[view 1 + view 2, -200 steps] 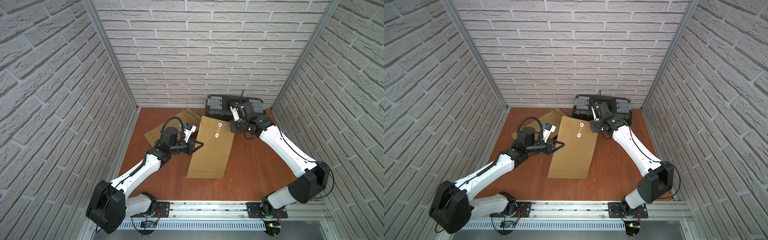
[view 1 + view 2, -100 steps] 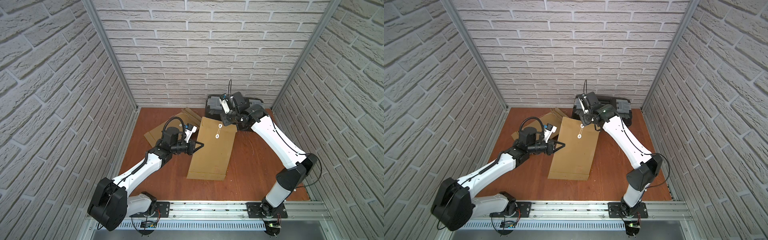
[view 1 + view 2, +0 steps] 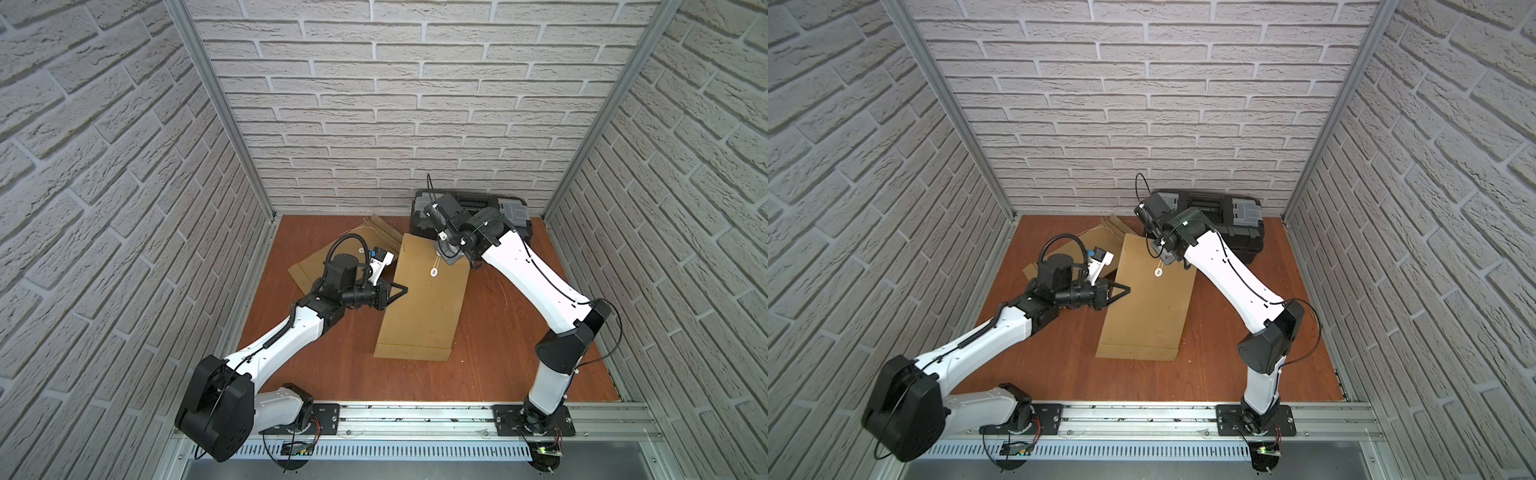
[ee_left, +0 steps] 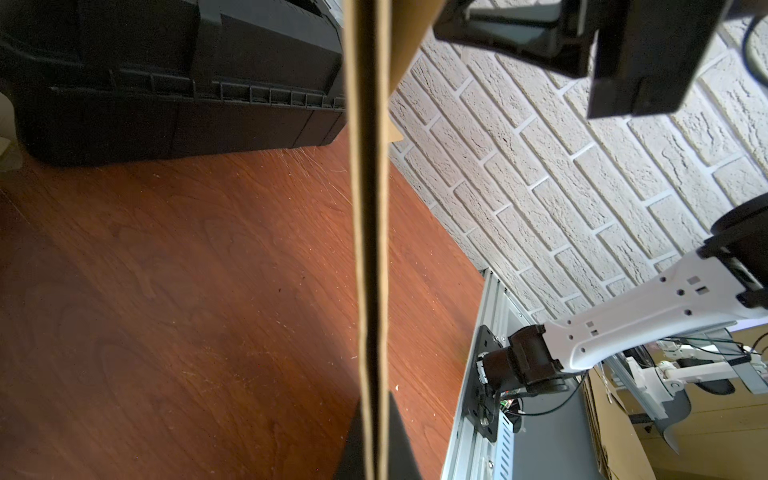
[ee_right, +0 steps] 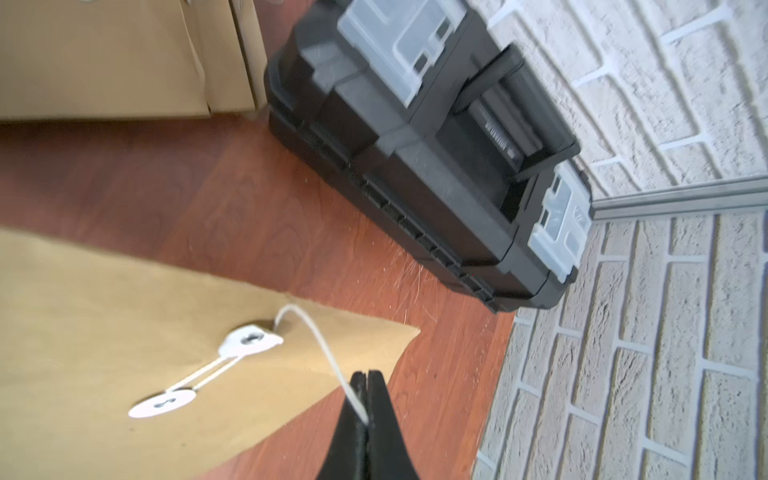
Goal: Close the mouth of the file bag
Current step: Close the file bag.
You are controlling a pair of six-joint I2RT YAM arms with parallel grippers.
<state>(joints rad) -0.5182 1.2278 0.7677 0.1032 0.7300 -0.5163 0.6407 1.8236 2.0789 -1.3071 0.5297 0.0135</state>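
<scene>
The left tool (image 3: 402, 289) is clamped on the long side edge of the bag (image 3: 422, 307). In the left wrist view that edge runs straight between its fingers (image 4: 399, 444). The right tool (image 5: 365, 384) is pinched together on the white string (image 5: 324, 349), which leads from a disc (image 5: 249, 338) on the flap just ahead of its tips. The bag is held up off the counter (image 3: 498, 353) between both tools. A black toolbox (image 3: 511, 208) sits just beyond the right tool.
</scene>
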